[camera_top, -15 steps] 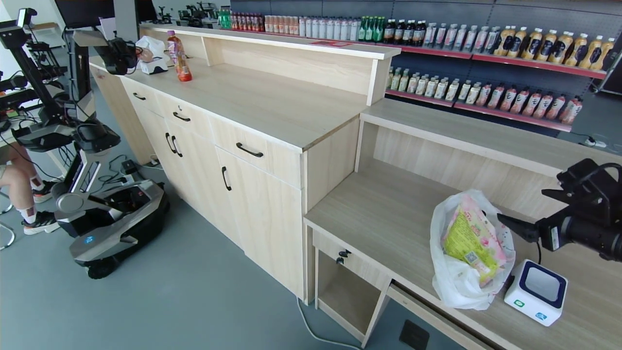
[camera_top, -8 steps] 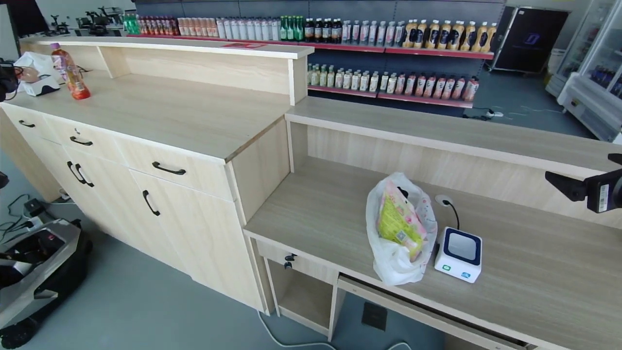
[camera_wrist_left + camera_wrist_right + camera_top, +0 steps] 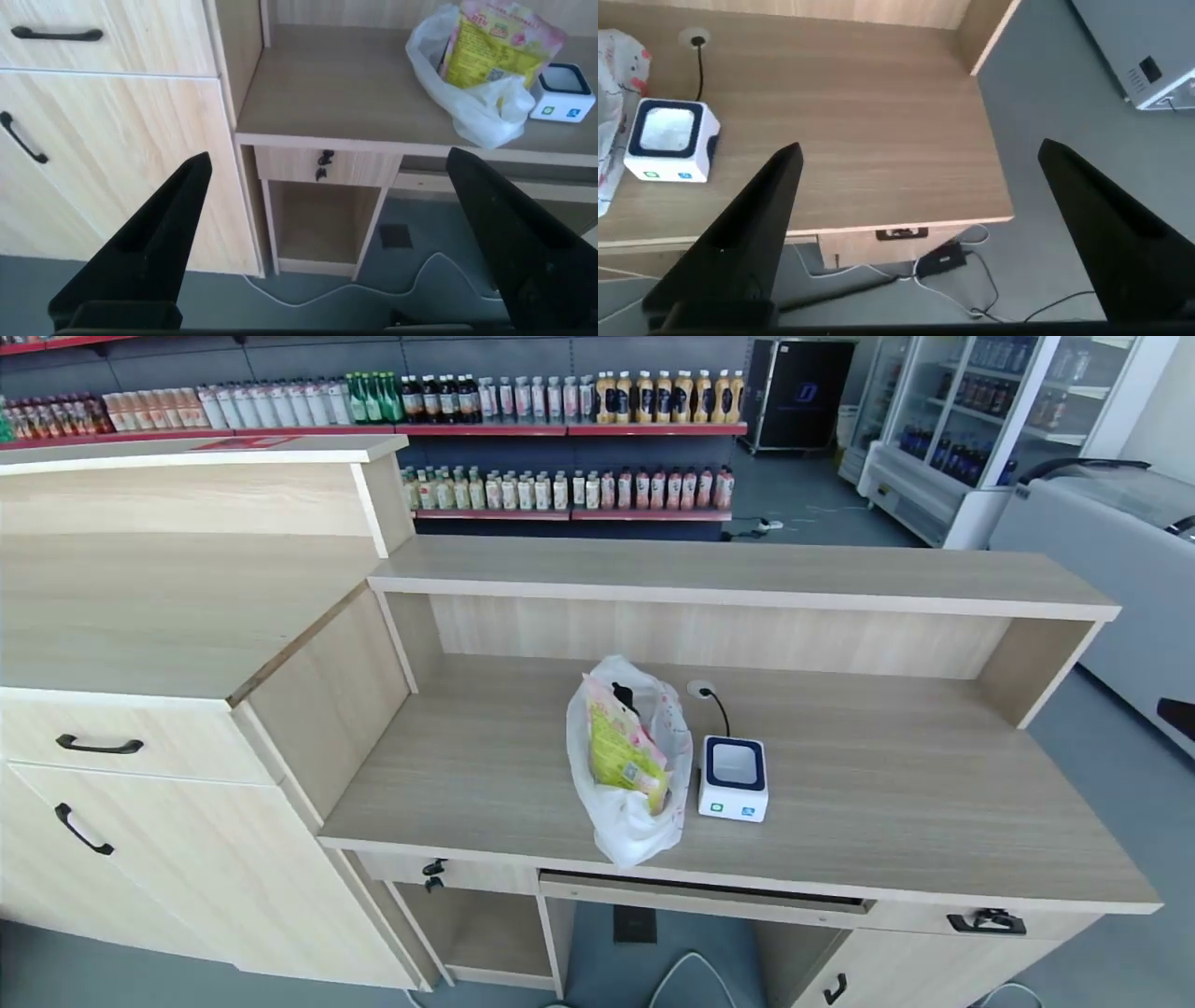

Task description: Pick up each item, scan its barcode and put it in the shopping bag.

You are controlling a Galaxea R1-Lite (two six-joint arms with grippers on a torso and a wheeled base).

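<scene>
Looking down on a wooden desk [image 3: 887,784]; got the left gripper [image 3: 329,157] spread wide and empty, out in front of the desk's left corner. Same deal with the right gripper [image 3: 920,147], wide apart and holding nothing, above the right end; then a white shopping bag [image 3: 621,826] standing mid-desk, a yellow-green snack packet [image 3: 616,756] upright inside; just right of it, a small white scanner [image 3: 734,777].

The worktop [image 3: 887,803] is matt, pale wood-grain laminate; the shopping bag [image 3: 627,831] is thin, crinkled, translucent white plastic; the scanner [image 3: 734,786] is smooth, glossy white plastic.
</scene>
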